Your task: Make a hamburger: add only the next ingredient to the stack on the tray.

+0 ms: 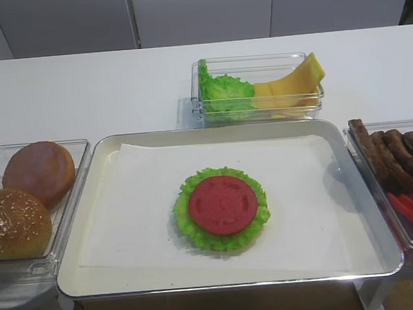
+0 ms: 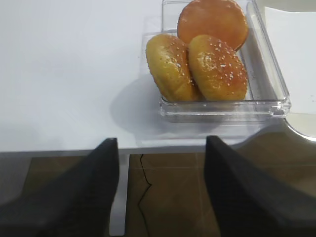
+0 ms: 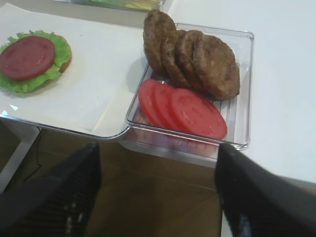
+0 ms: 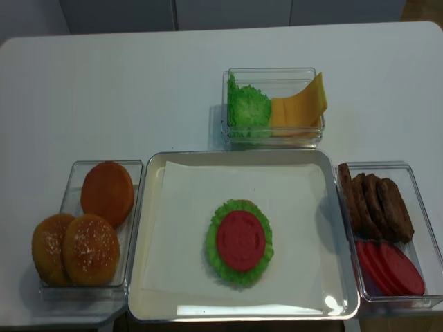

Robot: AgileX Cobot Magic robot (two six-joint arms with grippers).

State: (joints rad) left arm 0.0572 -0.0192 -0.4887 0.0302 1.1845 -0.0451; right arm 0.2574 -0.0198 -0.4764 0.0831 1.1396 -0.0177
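resting tomato slice [image 1: 223,205] atop lettuce [image 1: 190,220]

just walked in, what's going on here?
Burger assembly. A flat round red tomato slice already lies on the ruffled green lettuce round on the paper-lined silver metal tray. Nothing is being handled: the right gripper hangs open and empty off the table edge near the clear container of brown patties, the left gripper likewise near the sesame buns.
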